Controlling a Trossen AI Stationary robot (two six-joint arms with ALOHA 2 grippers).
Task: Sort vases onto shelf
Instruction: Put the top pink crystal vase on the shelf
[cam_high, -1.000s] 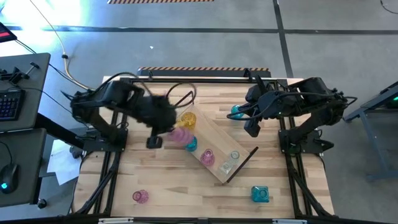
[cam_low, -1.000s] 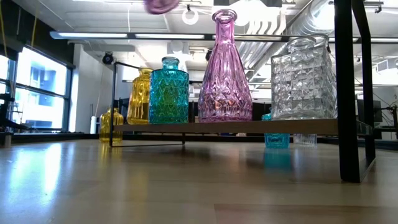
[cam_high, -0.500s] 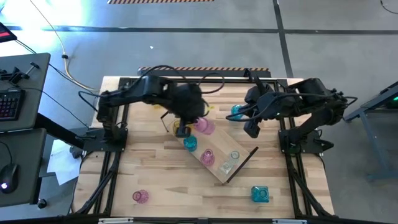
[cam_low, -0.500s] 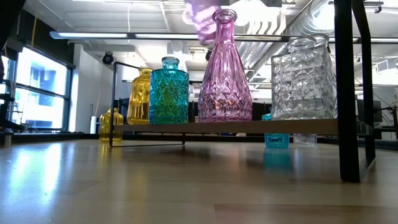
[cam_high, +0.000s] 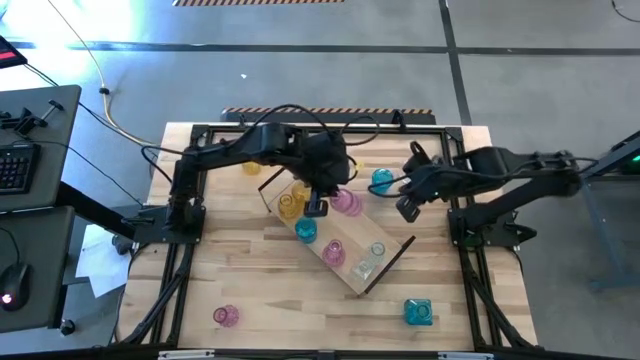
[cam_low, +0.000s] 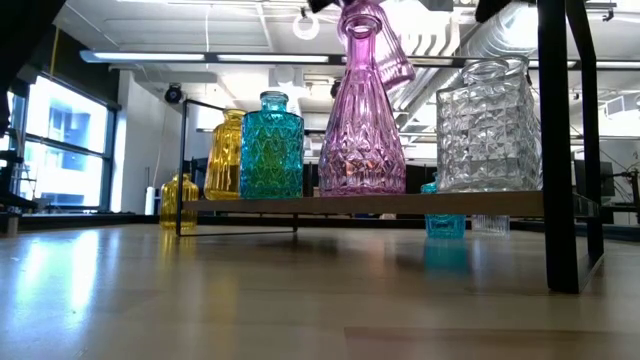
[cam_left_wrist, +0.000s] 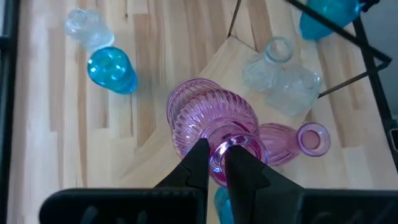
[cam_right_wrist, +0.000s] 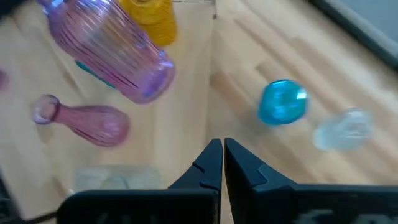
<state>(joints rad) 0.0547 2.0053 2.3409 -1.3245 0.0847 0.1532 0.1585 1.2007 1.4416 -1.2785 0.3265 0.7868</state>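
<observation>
High view: the left tool (cam_high: 318, 208) grips a ribbed pink vase (cam_high: 346, 203) by its rim above the shelf (cam_high: 392, 262), apparently for placing. Right wrist view: the right tool (cam_right_wrist: 217, 163) hovers closed and empty over the table (cam_right_wrist: 261, 74).

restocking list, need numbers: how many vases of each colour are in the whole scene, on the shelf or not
pink vases: 3
teal vases: 3
amber vases: 3
clear vases: 3
total: 12
</observation>
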